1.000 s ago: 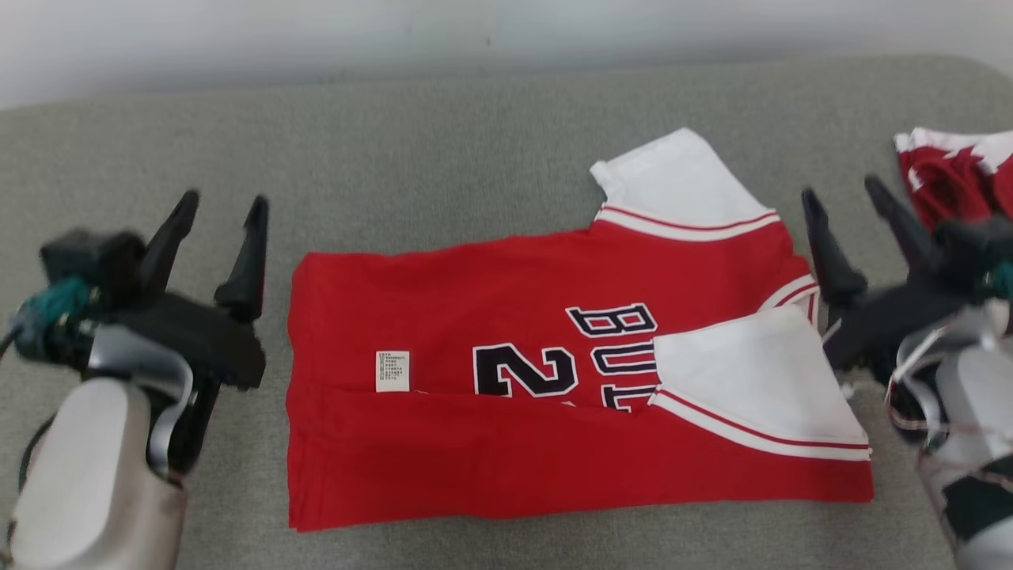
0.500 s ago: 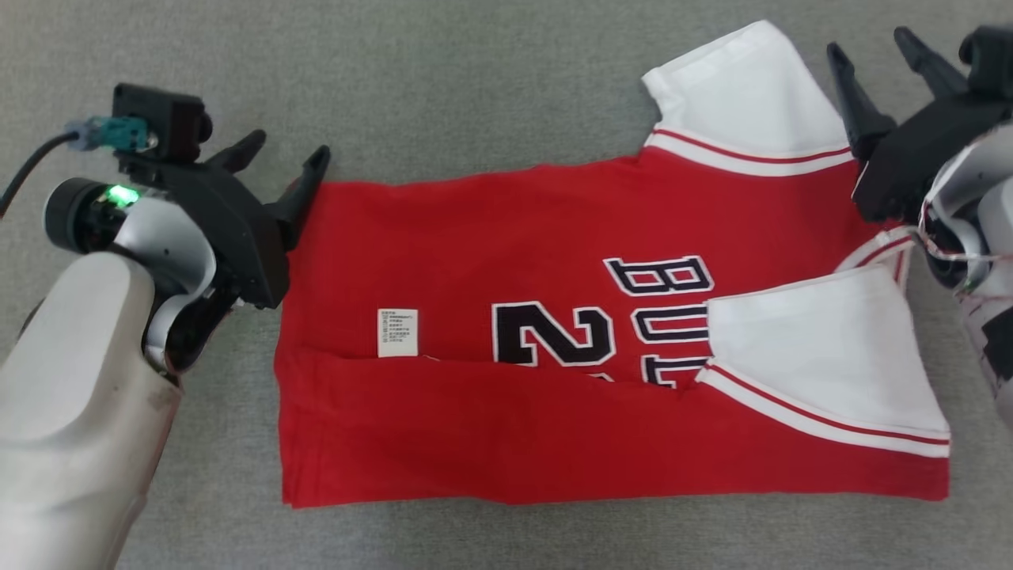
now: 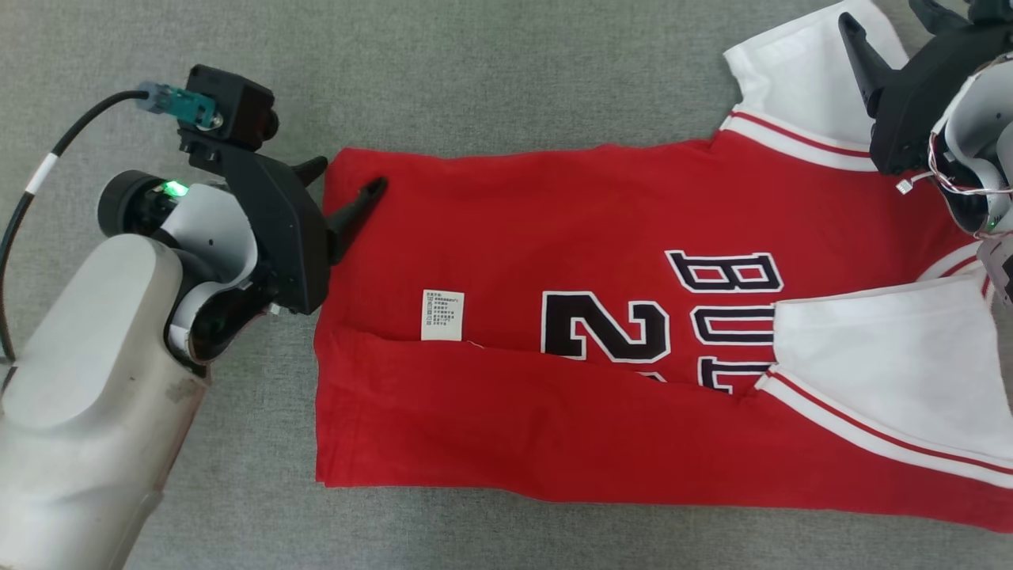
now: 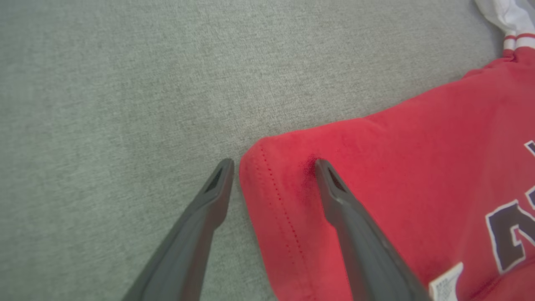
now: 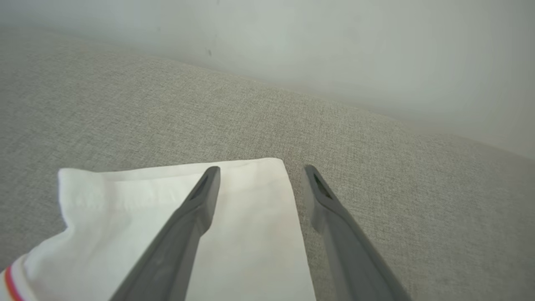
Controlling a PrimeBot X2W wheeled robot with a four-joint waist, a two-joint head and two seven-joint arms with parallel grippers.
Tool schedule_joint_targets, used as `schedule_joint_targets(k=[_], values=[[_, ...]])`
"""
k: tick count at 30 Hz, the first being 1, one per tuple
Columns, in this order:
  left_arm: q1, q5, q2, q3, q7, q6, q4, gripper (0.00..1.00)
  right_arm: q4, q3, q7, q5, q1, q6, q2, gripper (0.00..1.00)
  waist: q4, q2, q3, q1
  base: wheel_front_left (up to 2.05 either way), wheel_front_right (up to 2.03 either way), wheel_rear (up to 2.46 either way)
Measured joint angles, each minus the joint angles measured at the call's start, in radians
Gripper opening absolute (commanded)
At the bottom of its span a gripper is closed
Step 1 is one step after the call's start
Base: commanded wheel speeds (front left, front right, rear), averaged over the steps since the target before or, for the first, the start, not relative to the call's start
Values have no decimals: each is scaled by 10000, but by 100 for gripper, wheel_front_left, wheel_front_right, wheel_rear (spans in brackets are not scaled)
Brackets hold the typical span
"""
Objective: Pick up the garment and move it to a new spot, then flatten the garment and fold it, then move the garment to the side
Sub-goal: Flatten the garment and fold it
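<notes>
The left pincer (image 3: 350, 174) and the right pincer (image 3: 881, 13) both reach forward, jaws parted wide.

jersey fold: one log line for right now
phase: fold, near edge folded over | left gripper: open, straddling hem corner | right gripper: open, over white sleeve edge | jersey: flat on grey surface, ungripped

Jersey (image 3: 554, 222): navy block letters w/ white outline, "BU" (image 3: 724, 271) legible; more letters below partly hidden by sleeve (image 3: 886, 356), can't read. Big "2" (image 3: 605, 324) left of them, bottom cut by fold. White care tag (image 3: 442, 315): tiny print, illegible.
</notes>
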Motion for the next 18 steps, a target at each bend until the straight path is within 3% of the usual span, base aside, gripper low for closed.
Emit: schedule_joint_targets(k=[18], values=[[-407, -98, -263, -399, 211, 17, -201, 100, 1987, 1179, 1101, 391, -1616, 0, 2, 100, 523, -1, 472, -2, 0, 0, 0]])
